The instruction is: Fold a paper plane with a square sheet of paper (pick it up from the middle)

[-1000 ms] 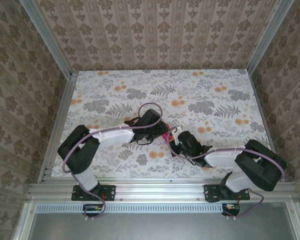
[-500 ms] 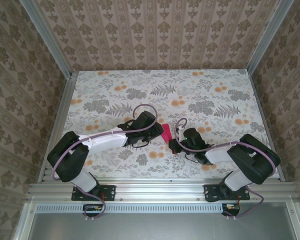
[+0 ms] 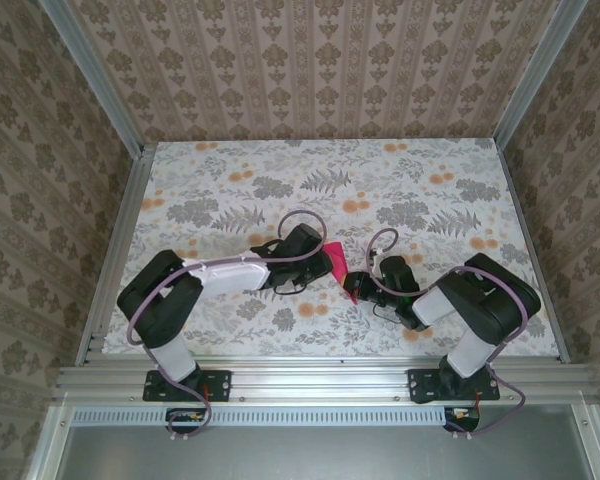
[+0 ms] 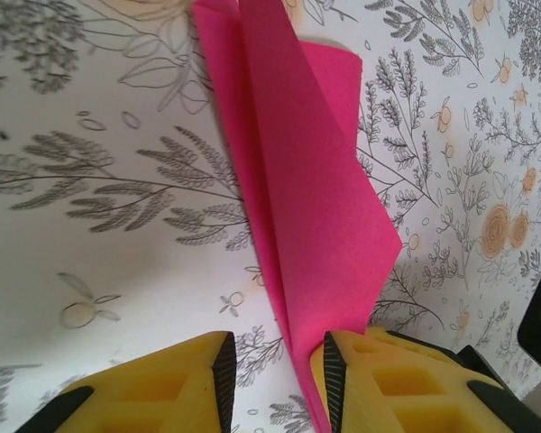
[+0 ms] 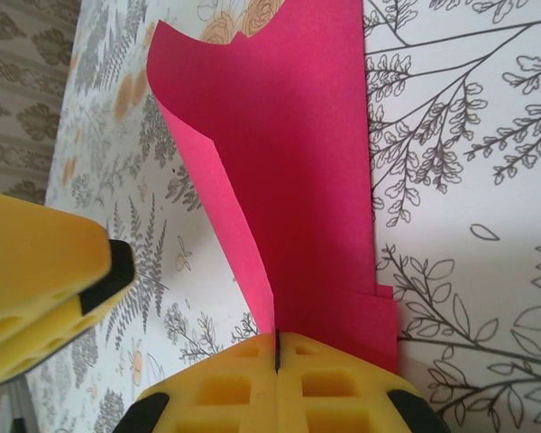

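Compared with a second ago, the left gripper (image 4: pixel 275 379) has narrowed its jaws, and the right arm's elbow now sits closer in towards the middle. More of the magenta-pink paper plane (image 4: pixel 307 180) shows between the two grippers from above than it did then. The left gripper's yellow foam fingers (image 4: pixel 180 383) stand apart. The plane's lower edge runs down into the gap, close against the right-hand finger, and is not yet pinched. The right gripper (image 5: pixel 277 350) is clenched on the plane, its two yellow pads pressed together on the near end of the paper. The plane lies just ahead of both grippers, between them, on the flower-patterned tabletop (image 4: pixel 117 253). It is a thin, plain sheet folded into a long, narrow shape that tapers to a point towards the left gripper. A crease runs along its length and one flap is lifted off the tabletop. In the right wrist view it rises straight out of the closed pads. Its far left corner curls over, and a small stepped edge of an under layer shows just right of the pads.
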Controlling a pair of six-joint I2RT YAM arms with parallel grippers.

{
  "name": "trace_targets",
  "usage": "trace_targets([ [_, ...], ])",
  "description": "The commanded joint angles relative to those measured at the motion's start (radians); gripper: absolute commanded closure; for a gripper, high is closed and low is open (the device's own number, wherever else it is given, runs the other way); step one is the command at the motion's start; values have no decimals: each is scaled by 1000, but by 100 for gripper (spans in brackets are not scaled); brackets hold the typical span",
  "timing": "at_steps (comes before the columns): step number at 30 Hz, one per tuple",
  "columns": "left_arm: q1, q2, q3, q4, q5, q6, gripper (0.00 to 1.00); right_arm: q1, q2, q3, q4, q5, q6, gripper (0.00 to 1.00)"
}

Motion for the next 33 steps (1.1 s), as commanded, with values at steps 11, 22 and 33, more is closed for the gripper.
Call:
trace_targets([
  [11, 8, 97, 116, 58, 33, 36, 71, -36, -65, 13, -178, -86, 22, 100],
  [22, 18, 184, 143, 87, 64, 35, 74, -47, -140, 20, -257, -99, 5, 87],
  [33, 25, 207, 169, 84, 83, 57, 75, -47, -306, 84, -626, -20, -180, 69],
])
